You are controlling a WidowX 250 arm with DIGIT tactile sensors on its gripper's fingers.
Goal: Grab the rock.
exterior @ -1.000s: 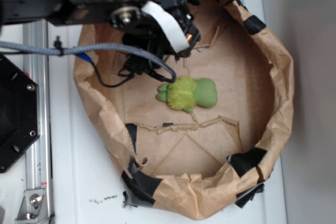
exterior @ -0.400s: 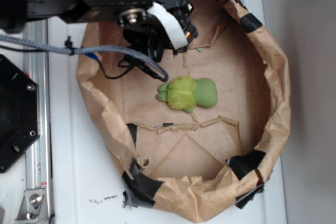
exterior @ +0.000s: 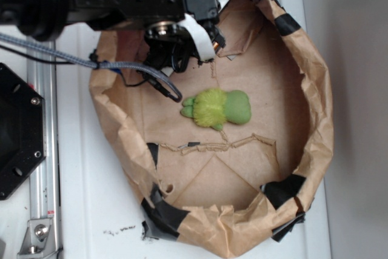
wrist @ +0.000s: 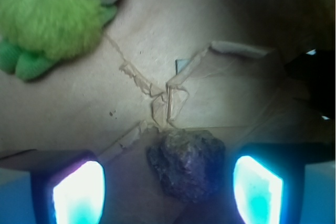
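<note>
Pincer [wrist: 168, 182] pads flank the rock [wrist: 186, 163], seen only by wrist.

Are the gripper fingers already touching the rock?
Apart. In the wrist view the rock lies between the two glowing fingers, and bare paper floor shows on each side of it. The gripper is open.

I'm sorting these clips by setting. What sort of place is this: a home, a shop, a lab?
Most likely a robot lab bench: a white table with a metal rail, and a makeshift taped brown paper pen holding only a green plush toy and a rock.
</note>
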